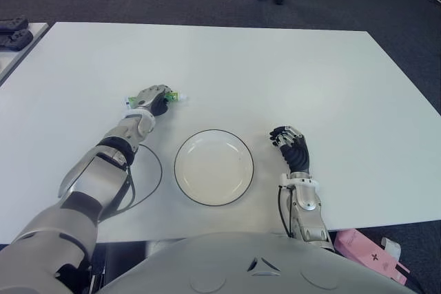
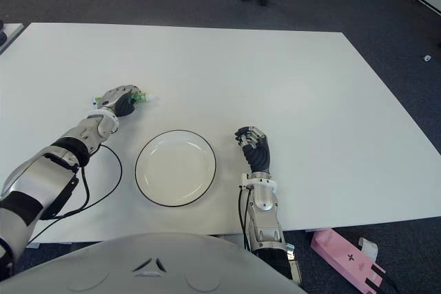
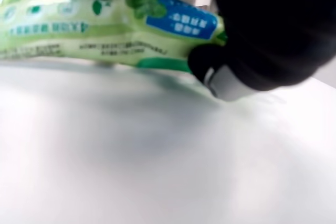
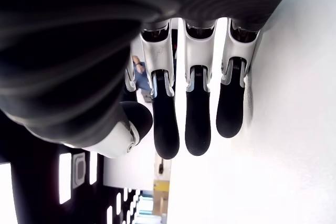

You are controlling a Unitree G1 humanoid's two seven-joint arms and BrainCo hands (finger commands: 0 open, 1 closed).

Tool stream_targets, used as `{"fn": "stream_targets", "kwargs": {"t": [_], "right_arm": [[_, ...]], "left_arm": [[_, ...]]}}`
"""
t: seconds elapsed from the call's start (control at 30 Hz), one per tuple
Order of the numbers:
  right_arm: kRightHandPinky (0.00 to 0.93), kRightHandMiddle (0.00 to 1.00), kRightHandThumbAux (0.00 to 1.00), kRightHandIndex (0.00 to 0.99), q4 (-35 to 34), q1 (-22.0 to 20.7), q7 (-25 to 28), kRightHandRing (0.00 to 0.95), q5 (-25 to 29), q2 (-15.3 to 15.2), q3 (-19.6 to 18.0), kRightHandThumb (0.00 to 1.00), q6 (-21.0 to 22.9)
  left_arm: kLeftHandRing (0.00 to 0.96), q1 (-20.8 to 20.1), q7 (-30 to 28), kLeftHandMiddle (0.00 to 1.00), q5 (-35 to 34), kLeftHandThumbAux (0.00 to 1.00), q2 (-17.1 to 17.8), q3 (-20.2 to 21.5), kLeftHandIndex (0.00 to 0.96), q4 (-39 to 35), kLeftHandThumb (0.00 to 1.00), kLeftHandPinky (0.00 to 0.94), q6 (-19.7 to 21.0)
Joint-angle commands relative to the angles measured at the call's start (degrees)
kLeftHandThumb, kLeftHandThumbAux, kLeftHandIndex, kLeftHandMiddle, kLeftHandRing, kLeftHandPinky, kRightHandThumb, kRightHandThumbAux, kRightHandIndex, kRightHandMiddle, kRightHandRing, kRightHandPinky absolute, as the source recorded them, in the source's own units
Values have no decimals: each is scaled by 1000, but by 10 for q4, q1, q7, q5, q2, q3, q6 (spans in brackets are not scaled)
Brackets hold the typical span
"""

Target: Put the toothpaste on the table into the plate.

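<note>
Round white plate (image 1: 213, 167) with a dark rim is sitting empty nearest you, and your left hand (image 1: 153, 100) is holding the green toothpaste tube (image 1: 173, 96).

You are working the pick-up step: the tube is just above the white tabletop (image 1: 275, 74), beyond the plate and to its left, and your left hand's fingers are curling over it, so it looks gripped and just lifted. Next you are likely needing a carry back and right over the plate before letting go. Your right hand (image 1: 292, 148) is showing just right of the plate, fingers loosely extended, holding nothing.
</note>
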Motion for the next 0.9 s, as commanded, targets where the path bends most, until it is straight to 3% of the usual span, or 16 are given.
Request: {"fn": "stream_targets", "kwargs": {"t": [0.03, 0.33, 0.9], "right_arm": [[478, 499, 729, 430, 7, -1, -3, 480, -3, 2, -1, 706, 13], [480, 498, 729, 429, 7, -2, -7, 483, -6, 3, 0, 707, 8], [476, 500, 729, 431, 23, -11, -6, 488, -5, 0, 0, 708, -2]], "left_arm": [[889, 4, 21, 909, -7, 708, 14, 11, 441, -1, 713, 885, -5], [905, -3, 74, 938, 3, 711, 39, 15, 441, -37, 711, 901, -30], [912, 40, 100, 949, -19, 709, 67, 57, 440, -159, 712, 912, -44]]}}
